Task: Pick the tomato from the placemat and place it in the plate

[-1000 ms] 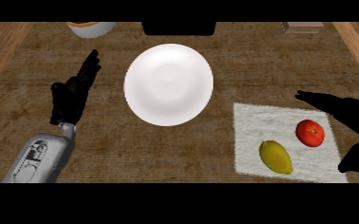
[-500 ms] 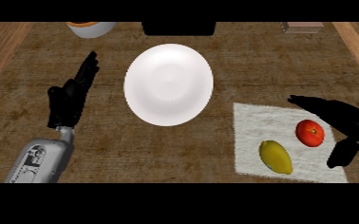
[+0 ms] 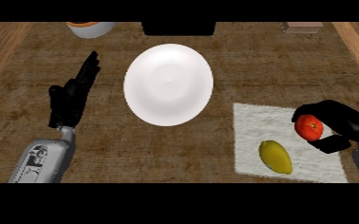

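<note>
A red tomato sits on the white placemat at the lower right. My right hand comes in from the right edge and curls around the tomato, fingers arching over its top and thumb below it. A yellow mango-like fruit lies on the same mat, below and left of the tomato. The white plate stands in the middle of the counter with nothing on it. My left hand rests open at the left, fingers pointing up.
A bowl with an orange rim stands at the back left. A dark box sits at the back centre and a small brown block at the back right. Wooden edges run down both sides.
My right hand has moved down and left onto the tomato and its fingers have curled around it. The left hand and the plate have stayed where they were.
</note>
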